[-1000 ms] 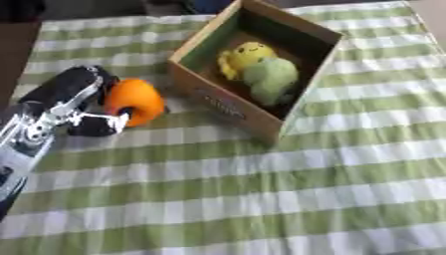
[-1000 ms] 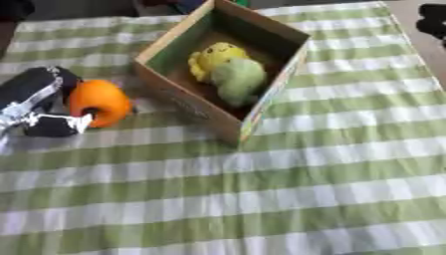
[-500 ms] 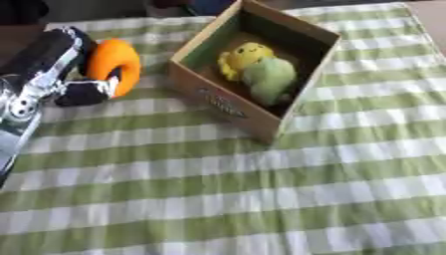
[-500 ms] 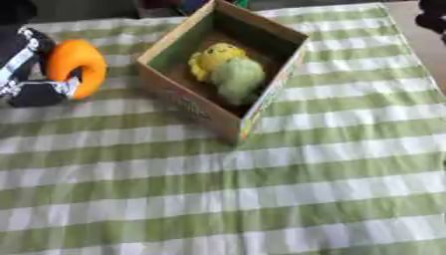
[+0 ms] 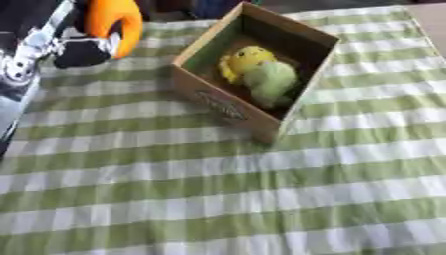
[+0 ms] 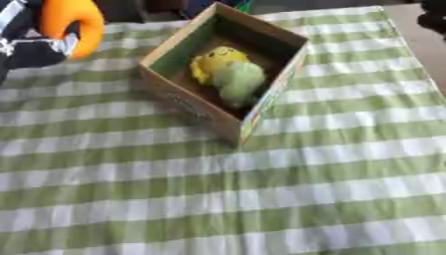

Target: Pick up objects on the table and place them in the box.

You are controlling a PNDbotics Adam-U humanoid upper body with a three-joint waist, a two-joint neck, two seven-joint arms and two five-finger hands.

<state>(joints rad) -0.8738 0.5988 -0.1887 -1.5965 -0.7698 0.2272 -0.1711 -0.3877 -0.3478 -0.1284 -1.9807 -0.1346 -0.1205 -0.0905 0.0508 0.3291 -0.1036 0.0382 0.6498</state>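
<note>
The left hand has lifted the orange object higher beside the box.

Box mouth: cardboard box is lying open upward.
Inside box: yellow toy and green toy are filling the middle.

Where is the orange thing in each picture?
Left eye view: the orange thing is at the top left, held in the left hand, left of the box.
Right eye view: it sits in the top left corner, nearer the picture's left edge.
Shared landmark: the box with the yellow toy and the green toy inside it.
</note>
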